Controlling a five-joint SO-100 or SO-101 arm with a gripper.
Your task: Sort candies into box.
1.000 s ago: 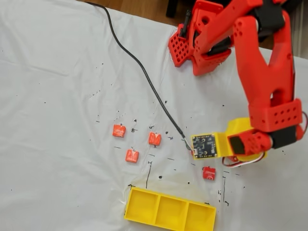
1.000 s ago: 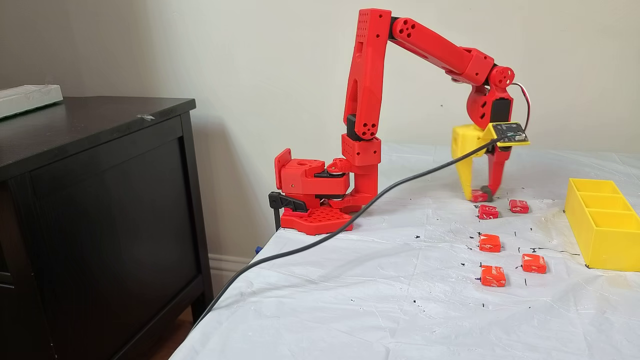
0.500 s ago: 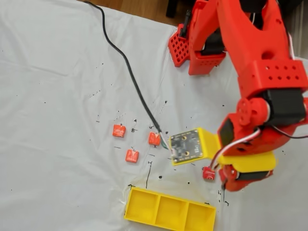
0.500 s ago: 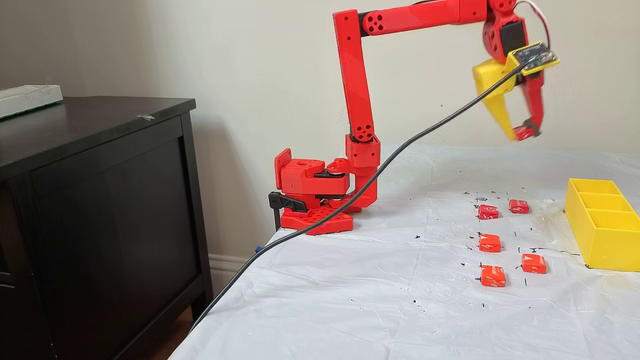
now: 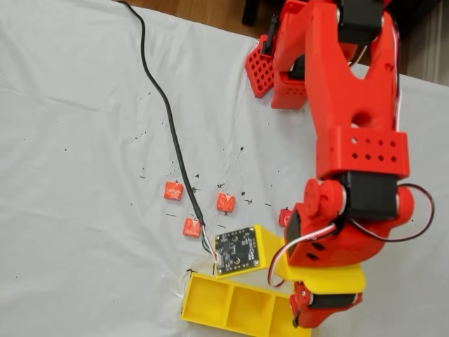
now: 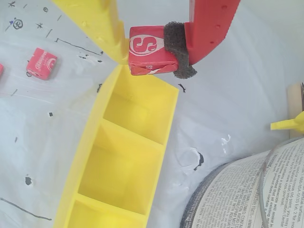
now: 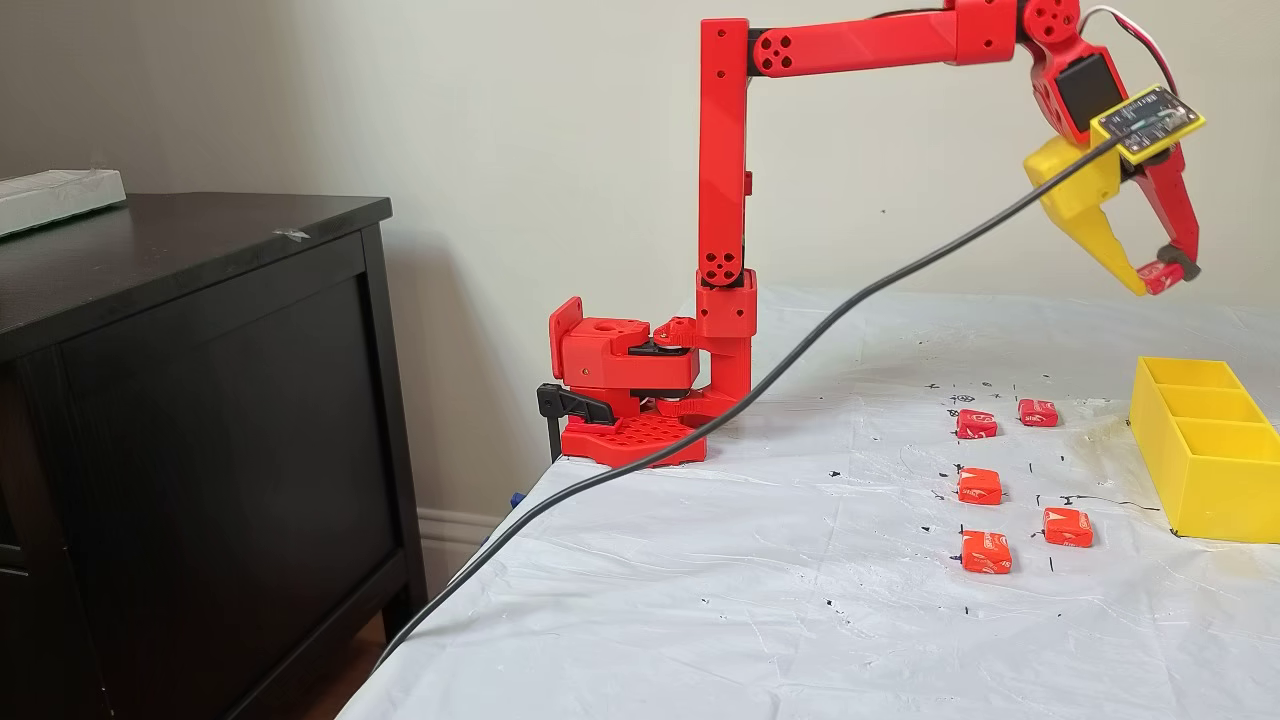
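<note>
Cabinet: a dark wooden cabinet (image 7: 200,400) is standing at the far left of a fixed view, beside the table.
Cloth: a white cloth (image 7: 750,600) with small black ink marks is covering the table.
Cable: a black cable (image 7: 700,430) is running from the table's edge up to the little circuit board on the gripper.
Arm: the red robot arm (image 7: 725,180) is standing on its base and reaching out to the right, high over the table.
Candies on the cloth: five red-orange candies (image 7: 979,486) are lying on the cloth, near the box but not touching it. In a fixed view from above, three of them (image 5: 173,190) are lying left of the arm, and one more (image 5: 284,217) is peeking out by the arm.
Gripper: the gripper (image 6: 152,50) is pinching one candy between its yellow finger and the grey pad on its red finger.
Held candy: the held candy (image 6: 148,52) with a white S is hanging in the air, right above the end section of the box.
Box: the yellow box (image 6: 142,137) is lying flat on the cloth, and the sections seen in the wrist view are holding nothing.
</note>
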